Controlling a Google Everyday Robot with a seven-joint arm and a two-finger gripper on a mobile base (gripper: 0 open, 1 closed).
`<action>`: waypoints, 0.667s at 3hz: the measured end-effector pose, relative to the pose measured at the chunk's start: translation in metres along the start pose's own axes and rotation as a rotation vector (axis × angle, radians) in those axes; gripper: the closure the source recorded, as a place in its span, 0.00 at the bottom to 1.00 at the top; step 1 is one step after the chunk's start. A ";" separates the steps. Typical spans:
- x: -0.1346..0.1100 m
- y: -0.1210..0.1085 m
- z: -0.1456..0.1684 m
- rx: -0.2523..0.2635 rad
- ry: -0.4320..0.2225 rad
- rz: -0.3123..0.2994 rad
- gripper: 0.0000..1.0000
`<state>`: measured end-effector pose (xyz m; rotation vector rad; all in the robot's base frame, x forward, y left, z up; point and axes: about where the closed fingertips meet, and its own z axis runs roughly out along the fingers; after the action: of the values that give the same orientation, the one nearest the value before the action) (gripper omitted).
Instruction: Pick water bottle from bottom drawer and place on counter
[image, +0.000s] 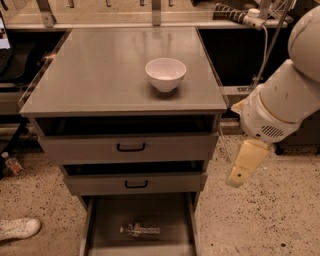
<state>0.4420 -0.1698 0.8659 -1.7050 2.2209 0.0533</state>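
Speckled floor (260, 220) w/ a grey drawer cabinet at centre, seen from above and in front; pale bench (125, 17) along the back. Cabinet top = the surface (100, 75), flat, grey, rectangular. White robot arm (285, 100) enters from upper right and hangs beside the cabinet's right side, apart from it. Bottom drawer (170, 215) is pulled fully out at floor level, low side walls visible. Two upper drawers w/ black handles, top (90, 147) and middle (100, 184), each stand slightly out. White bowl (165, 74) sits upright on the surface, right of centre. Beige tool (236, 180) points down and left, approx. level w/ the middle drawer, right of the cabinet and above the floor; whether it is released or clenched cannot be told; it holds nothing. White shoe (17, 228) at lower left. Water bottle (141, 230) lies on its side on the bottom drawer's floor, near mid-width, well apart from the tool. Tiny bottle (11, 164) stands on the floor at far left.
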 end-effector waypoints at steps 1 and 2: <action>0.006 0.022 0.033 -0.046 0.001 0.025 0.00; 0.008 0.068 0.098 -0.127 -0.023 0.078 0.00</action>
<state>0.3998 -0.1354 0.7592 -1.6708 2.3106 0.2365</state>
